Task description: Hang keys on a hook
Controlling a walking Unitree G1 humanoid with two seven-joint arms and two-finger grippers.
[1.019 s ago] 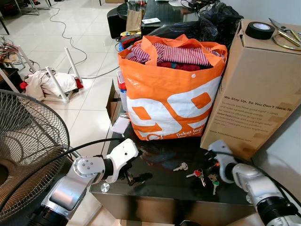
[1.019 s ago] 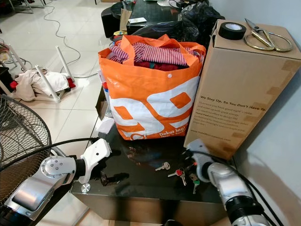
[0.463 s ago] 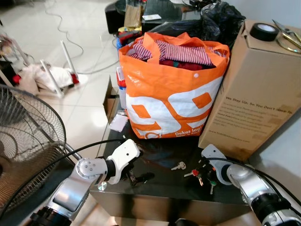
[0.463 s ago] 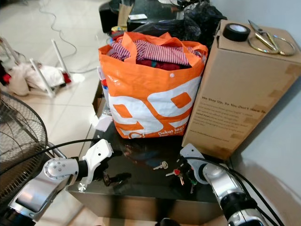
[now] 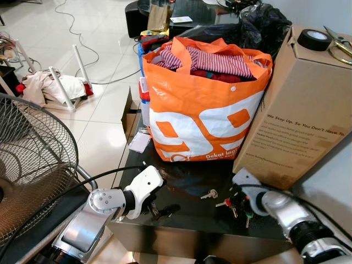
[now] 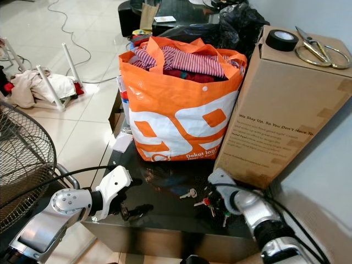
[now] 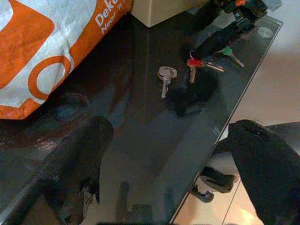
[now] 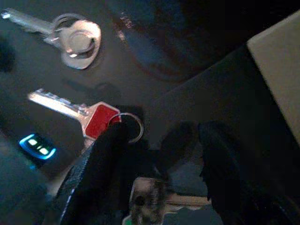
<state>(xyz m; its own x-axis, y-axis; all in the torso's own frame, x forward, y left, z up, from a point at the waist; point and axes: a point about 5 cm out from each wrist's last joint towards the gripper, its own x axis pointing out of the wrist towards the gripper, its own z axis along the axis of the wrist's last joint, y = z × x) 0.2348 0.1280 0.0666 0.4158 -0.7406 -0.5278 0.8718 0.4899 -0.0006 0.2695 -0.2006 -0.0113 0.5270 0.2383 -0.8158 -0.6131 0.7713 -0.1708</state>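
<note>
A bunch of keys with a red-headed key and a green one lies on the black glass table, near its front right. A single silver key lies just left of the bunch. My right gripper is down over the bunch, open, its black fingers straddling the key ring and touching the glass. My left gripper hovers low over the table's front left corner, open and holding nothing.
An orange bag full of clothes stands behind the keys, with a tall cardboard box to its right carrying a tape roll and scissors. A standing fan is close on my left.
The head view has shifted slightly. My right gripper has edged down and left onto the key bunch. The left gripper has stayed at the table's front corner.
</note>
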